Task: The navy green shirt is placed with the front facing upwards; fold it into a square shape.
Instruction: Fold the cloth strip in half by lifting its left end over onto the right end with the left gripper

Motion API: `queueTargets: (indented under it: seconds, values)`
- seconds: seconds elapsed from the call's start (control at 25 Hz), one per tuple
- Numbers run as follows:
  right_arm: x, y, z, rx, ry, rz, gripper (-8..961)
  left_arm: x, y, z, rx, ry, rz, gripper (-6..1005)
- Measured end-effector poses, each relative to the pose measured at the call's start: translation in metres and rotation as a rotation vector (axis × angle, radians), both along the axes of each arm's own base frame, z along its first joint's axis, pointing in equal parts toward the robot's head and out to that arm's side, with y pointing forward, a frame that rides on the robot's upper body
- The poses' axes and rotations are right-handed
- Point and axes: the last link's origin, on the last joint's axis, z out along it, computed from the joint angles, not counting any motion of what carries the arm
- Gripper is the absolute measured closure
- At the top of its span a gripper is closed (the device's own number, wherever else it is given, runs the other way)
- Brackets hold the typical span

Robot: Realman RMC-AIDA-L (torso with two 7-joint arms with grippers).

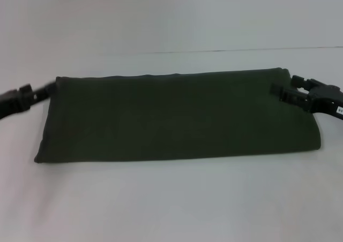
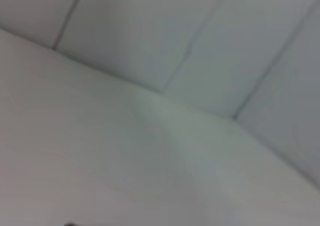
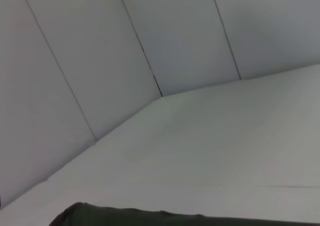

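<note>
Shirt [image 1: 179, 116] lies on the white surface [image 1: 171, 199], folded into a long flat band running left to right across the head view. Plain green cloth faces up; no lettering or label shows. Far edge straight, with a thin darker line of layered cloth along it. Near edge runs slightly aslant, lower at the left corner. Right end rounded, like a fold.

Left hand [image 1: 49, 89] at the band's far left corner, reaching in from the left edge of the view. Its tip is above the cloth's corner; it does not pinch the cloth, and its fingers are wide open.

Right hand [image 1: 278, 90] at the far right corner, black tip lying over the cloth's edge. Likewise wide open, not gripping the cloth.

Left wrist view: only white surface and pale wall panels with thin seams. Right wrist view: same panels and surface, plus a dark green strip of shirt [image 3: 175, 218] along one edge.
</note>
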Motion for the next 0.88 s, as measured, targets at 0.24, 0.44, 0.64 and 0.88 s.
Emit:
queueTargets:
  seconds: [0.24, 0.44, 0.64, 0.88]
  values:
    - [0.002, -0.006, -0.003, -0.008, 0.011, 0.002, 42, -0.012, -0.017, 0.0, -0.151, 0.209, -0.013, 150]
    - [-0.001, -0.007, -0.008, -0.017, 0.021, 0.004, 47, -0.023, -0.019, -0.008, -0.242, 0.266, 0.047, 158]
    - [-0.003, -0.007, -0.011, -0.03, 0.024, 0.006, 48, -0.029, -0.019, -0.016, -0.29, 0.292, 0.094, 167]
    - [-0.004, -0.006, -0.011, -0.032, 0.027, 0.007, 50, -0.031, -0.019, -0.021, -0.327, 0.307, 0.123, 177]
